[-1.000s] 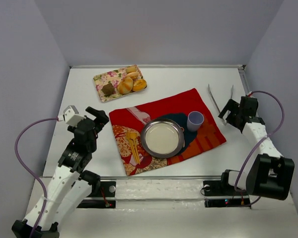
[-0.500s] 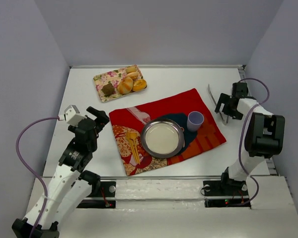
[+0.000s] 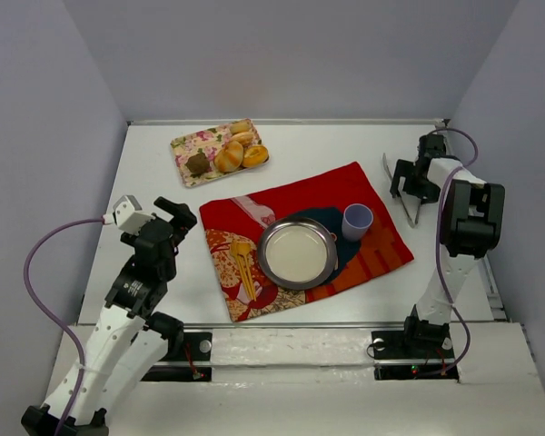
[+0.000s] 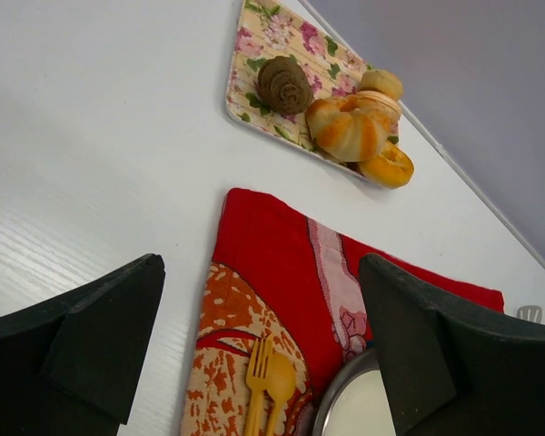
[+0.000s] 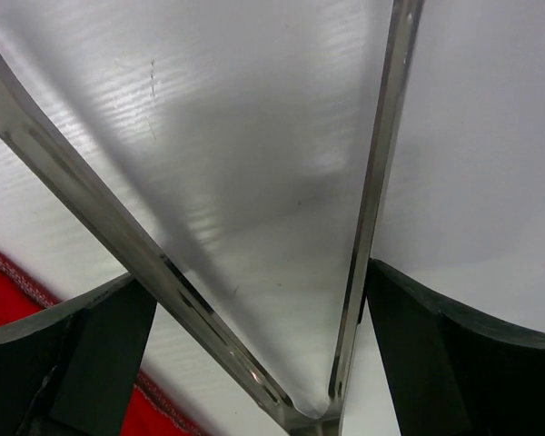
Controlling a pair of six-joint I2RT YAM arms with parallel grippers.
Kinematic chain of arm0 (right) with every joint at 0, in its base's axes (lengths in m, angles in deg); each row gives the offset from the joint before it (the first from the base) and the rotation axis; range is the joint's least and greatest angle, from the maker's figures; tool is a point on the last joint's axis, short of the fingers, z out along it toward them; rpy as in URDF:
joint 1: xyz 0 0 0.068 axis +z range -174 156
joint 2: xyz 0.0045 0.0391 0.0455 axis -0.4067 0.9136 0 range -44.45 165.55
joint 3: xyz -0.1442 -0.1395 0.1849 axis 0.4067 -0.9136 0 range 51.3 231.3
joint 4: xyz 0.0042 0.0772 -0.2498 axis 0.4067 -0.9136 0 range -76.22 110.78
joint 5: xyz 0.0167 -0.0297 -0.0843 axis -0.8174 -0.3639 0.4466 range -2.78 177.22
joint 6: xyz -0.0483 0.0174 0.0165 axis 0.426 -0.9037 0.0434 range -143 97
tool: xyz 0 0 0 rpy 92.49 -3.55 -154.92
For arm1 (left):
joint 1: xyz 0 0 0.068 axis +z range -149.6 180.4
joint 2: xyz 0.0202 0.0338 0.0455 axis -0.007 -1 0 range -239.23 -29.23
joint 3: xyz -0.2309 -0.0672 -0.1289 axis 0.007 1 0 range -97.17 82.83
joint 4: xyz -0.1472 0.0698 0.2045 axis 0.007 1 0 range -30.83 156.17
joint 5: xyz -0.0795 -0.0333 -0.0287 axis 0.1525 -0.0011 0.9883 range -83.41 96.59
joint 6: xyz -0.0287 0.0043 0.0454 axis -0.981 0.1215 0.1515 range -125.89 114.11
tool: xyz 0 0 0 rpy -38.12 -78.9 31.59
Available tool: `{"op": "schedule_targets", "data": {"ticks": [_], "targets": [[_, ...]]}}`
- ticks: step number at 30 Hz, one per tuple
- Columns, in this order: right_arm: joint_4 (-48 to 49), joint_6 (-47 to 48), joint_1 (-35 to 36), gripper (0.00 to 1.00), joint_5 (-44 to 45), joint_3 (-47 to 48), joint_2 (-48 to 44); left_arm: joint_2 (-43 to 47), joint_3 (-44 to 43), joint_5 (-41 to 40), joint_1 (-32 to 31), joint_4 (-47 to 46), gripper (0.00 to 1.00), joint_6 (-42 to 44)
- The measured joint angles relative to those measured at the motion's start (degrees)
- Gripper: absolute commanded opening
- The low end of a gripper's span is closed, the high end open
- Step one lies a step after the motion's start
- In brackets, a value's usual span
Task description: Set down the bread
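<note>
Several bread pieces lie on a floral tray (image 3: pixel 189 145) at the back left: a golden roll (image 3: pixel 229 156), a doughnut (image 3: pixel 255 154) and a dark swirl bun (image 3: pixel 198 163). The left wrist view shows the roll (image 4: pixel 350 127) and the bun (image 4: pixel 284 84) too. A bare metal plate (image 3: pixel 297 252) rests on the red cloth (image 3: pixel 331 191). Metal tongs (image 3: pixel 412 214) lie at the right. My right gripper (image 3: pixel 409 182) is low over them, open, and both tong arms (image 5: pixel 374 182) run between its fingers. To the left of the cloth, my left gripper (image 3: pixel 168 213) hovers open and holds nothing.
A purple cup (image 3: pixel 357 221) stands on the cloth right of the plate. A yellow fork and spoon (image 3: pixel 243 265) lie left of the plate, and the fork (image 4: pixel 257 386) shows in the left wrist view. Grey walls close in the white table (image 3: pixel 327 145).
My right gripper has come down and now straddles the tongs. The left arm has hardly moved.
</note>
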Motion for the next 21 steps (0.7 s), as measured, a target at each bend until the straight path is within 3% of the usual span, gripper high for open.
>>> {"op": "schedule_targets", "data": {"ticks": [6,10,12,16,21], "targets": [[-1.66,-0.07,0.00,0.89,-0.13,7.19,4.87,0.22,0.00,-0.24,0.00,0.48,0.99,-0.17],[-1.51,-0.20,0.00,0.54,-0.17,7.89,5.38,0.59,0.00,-0.46,0.00,0.50,0.99,-0.20],[-1.31,-0.04,0.00,0.48,-0.20,7.89,5.40,0.61,0.00,-0.63,0.00,0.52,0.99,-0.20],[-1.09,-0.31,-0.02,0.38,-0.17,7.58,5.14,0.61,0.00,-0.81,0.00,0.59,0.99,-0.20],[-1.73,-1.57,-0.02,0.39,-0.44,3.69,1.44,0.61,0.00,-0.79,0.00,0.57,0.99,-0.15]]}}
